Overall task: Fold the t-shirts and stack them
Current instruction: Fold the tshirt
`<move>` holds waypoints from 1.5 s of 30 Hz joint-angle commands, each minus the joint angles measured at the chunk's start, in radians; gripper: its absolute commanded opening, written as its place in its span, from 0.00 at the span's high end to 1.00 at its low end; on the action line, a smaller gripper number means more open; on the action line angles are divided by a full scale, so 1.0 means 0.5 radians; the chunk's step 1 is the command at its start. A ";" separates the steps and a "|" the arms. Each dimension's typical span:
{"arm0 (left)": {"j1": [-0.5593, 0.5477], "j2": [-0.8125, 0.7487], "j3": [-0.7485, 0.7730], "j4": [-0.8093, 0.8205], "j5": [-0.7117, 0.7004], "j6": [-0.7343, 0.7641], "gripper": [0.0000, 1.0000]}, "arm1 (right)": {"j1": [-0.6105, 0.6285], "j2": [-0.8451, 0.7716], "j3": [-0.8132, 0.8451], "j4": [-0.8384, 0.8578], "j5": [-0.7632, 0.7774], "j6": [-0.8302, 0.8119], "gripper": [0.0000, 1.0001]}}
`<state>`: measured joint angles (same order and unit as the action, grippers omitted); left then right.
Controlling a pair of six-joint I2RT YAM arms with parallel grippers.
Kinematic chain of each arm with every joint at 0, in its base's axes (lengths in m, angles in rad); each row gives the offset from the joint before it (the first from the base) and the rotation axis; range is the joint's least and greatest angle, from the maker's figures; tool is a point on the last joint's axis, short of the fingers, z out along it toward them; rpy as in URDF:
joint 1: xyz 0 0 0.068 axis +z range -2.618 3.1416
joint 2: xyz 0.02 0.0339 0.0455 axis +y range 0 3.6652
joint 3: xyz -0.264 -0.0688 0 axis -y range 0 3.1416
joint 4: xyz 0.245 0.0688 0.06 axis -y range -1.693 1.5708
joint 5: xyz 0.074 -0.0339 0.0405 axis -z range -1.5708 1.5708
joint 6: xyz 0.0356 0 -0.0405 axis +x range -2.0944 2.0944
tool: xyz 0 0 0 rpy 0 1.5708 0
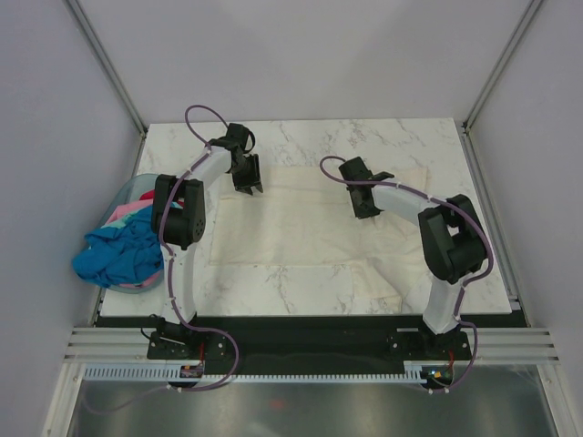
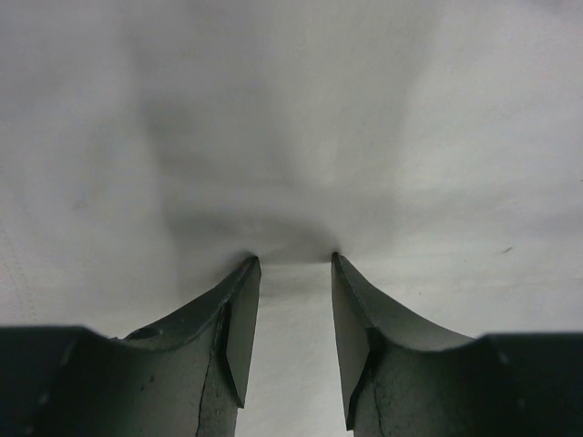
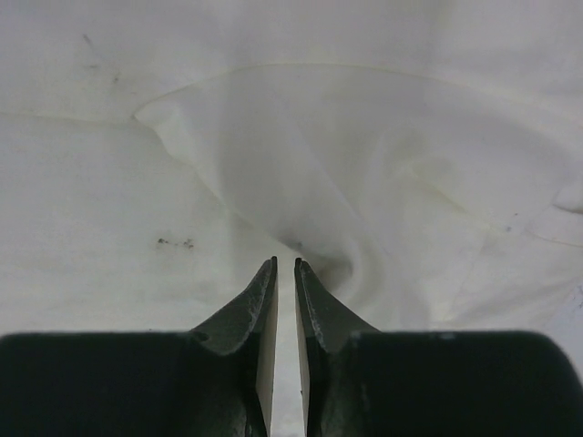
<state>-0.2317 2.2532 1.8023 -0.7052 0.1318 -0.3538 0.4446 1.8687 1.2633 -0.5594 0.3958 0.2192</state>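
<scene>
Soft cream-white cloth t-shirt (image 1: 301, 232) lies flat on the white marble tabletop (image 1: 364, 137), long side running 9 to 3. The left gripper is near its 12 o'clock edge, the right gripper over the middle of its right part. The left gripper (image 1: 248, 185) is partly open with its tips pressed into the cloth, and the right gripper (image 1: 364, 209) looks nearly closed, just above the cloth. The rest of the shirt lies toward 6.

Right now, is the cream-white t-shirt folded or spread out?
Spread out: the cream-white t-shirt lies flat and wide across the table, a sleeve sticking out; cloth puckers around the right part and sleeve.
</scene>
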 commanded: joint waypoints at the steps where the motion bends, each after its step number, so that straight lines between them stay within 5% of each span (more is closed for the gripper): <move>1: 0.003 0.108 0.016 -0.016 -0.126 0.057 0.55 | -0.003 0.058 -0.001 0.048 0.025 -0.012 0.79; 27: 0.003 0.108 0.022 -0.025 -0.113 0.051 0.56 | -0.042 0.254 0.198 0.159 0.460 -0.199 0.74; 45: 0.003 0.108 0.016 -0.025 -0.116 0.051 0.57 | -0.208 0.331 0.379 0.152 0.092 -0.319 0.71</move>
<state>-0.2317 2.2604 1.8141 -0.7101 0.1246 -0.3538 0.3500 2.0136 1.4155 -0.4892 0.4923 0.0731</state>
